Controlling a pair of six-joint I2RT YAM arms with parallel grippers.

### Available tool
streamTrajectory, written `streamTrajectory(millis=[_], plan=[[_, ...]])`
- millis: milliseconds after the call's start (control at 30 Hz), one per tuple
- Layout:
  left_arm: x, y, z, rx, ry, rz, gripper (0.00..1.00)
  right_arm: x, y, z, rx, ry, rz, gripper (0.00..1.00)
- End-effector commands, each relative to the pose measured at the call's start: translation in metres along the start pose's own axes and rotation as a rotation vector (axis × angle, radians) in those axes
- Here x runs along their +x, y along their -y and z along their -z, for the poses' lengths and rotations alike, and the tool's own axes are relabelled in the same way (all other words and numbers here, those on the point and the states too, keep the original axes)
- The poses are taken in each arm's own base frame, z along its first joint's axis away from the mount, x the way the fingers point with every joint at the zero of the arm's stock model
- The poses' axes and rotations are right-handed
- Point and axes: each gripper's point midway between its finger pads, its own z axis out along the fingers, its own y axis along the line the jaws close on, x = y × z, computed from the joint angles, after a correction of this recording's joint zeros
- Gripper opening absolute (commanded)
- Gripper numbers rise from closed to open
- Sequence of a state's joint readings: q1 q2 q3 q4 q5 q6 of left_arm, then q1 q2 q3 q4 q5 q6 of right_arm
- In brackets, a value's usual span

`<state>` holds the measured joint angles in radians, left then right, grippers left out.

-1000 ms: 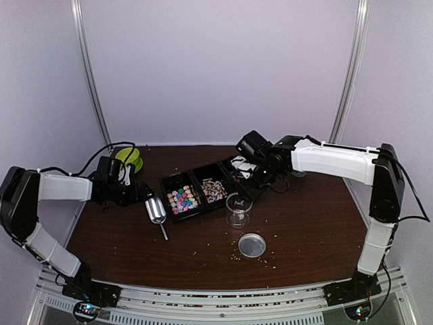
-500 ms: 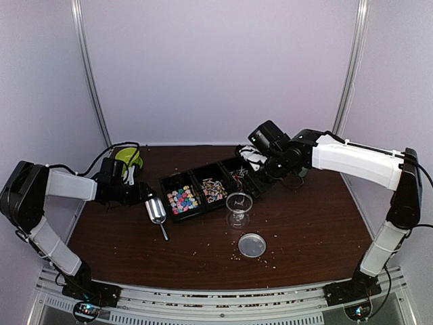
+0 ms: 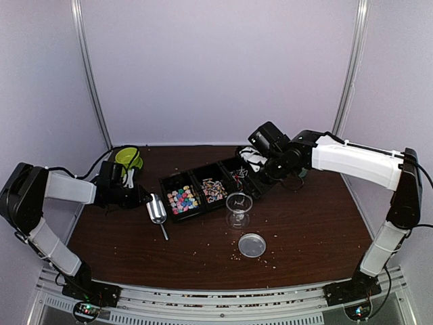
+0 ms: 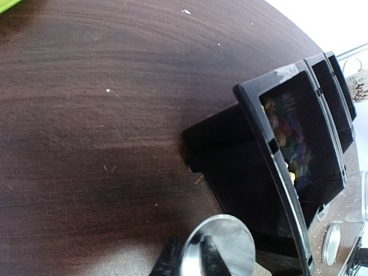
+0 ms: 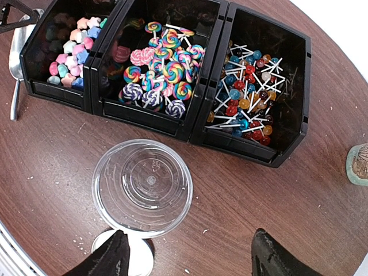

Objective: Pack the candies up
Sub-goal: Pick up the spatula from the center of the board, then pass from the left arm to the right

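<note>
Steel scoop [image 4: 221, 247] crowds the cut-off left pincer [image 4: 191, 260] (grip unclear); right pincer [image 5: 192, 257] gapes wide.

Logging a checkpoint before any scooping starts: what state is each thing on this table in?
Clear plastic cup: upright, empty, lid off.
Round clear lid: flat on the brown table, apart from the cup.
Pastel candies: in the leftmost black bin, none in the cup.
Metal scoop: lying on the table, looks empty.
Left gripper: jaws close together at the scoop's rim; grip unclear.
Right gripper: open, holding nothing.
</note>
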<state>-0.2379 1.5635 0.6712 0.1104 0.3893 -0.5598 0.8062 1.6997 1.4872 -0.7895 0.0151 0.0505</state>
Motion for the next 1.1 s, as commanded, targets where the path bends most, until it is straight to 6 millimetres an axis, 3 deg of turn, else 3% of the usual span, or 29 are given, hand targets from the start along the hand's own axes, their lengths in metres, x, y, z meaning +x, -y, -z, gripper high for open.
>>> streamTrajectory(millis=[0,100,333,433,700,833,1067], plan=[[-0.005,0.009,0.004,0.029,0.032,-0.024,0.07,-0.003,0.001,0.009,-0.003,0.028,-0.010,0.73],[-0.005,0.010,0.005,0.034,0.033,-0.022,0.00,-0.003,0.001,0.010,-0.004,0.032,-0.007,0.75],[-0.006,0.014,0.020,0.029,0.054,-0.015,0.00,-0.006,0.001,0.017,0.001,0.059,0.008,0.86],[-0.011,0.020,0.036,0.025,0.088,-0.016,0.00,-0.013,0.001,0.028,0.016,0.117,0.033,0.98],[-0.036,0.047,0.094,0.025,0.206,-0.021,0.00,-0.034,0.007,0.060,0.088,0.338,0.054,1.00],[-0.047,0.064,0.112,0.071,0.245,0.013,0.00,-0.051,-0.010,0.085,0.064,0.536,0.105,1.00],[-0.070,0.090,0.132,0.120,0.340,0.115,0.00,-0.058,-0.057,0.120,0.020,0.793,0.222,0.99]])
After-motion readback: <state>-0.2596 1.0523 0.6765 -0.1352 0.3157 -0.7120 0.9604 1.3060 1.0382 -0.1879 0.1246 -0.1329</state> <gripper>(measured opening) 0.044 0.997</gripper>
